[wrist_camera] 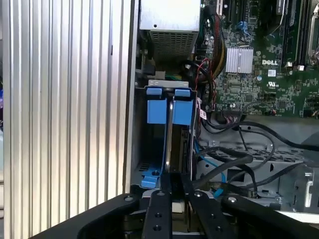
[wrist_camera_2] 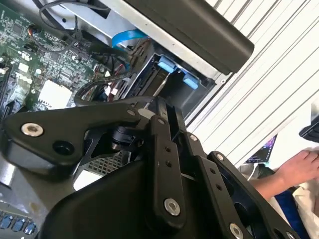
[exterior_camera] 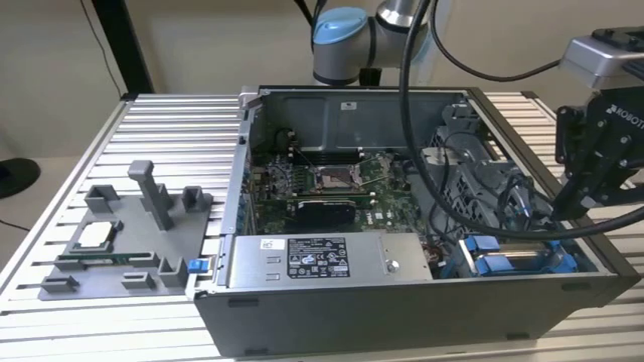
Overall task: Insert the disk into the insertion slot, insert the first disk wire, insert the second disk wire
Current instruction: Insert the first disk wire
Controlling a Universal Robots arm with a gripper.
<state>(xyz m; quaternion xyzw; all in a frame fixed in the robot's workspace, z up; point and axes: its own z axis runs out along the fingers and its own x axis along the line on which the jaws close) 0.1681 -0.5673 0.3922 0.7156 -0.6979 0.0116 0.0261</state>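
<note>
Observer: Disk (wrist_camera: 174,134) location?
Checker: In slot (wrist_camera: 164,83), blue tabs at the end nearer the supply box (exterior_camera: 327,260). In the exterior view it sits in the case (exterior_camera: 403,317) corner at the exterior view's right.
Observer: Gripper (wrist_camera: 178,191)?
Checker: 1 gripper, lined up with the disk's edge in both wrist views and well above it. In the exterior view it hangs over the case wall on the exterior view's right, above the disk. Contact: none.
Observer: Jaws?
Checker: Not pinching the disk. Cannot tell whether spread or pressed together.
Observer: Wires?
Checker: Black cables (wrist_camera: 239,159) and 1 blue cable (wrist_camera: 214,172) run beside the slot. Their ends are hidden.
Observer: Surroundings?
Checker: Case stands on slatted table (exterior_camera: 181,128). Grey fixture (exterior_camera: 121,241) lies on the exterior view's left, apart from the case. A hand (wrist_camera_2: 299,167) shows past the table edge in the second wrist view.
</note>
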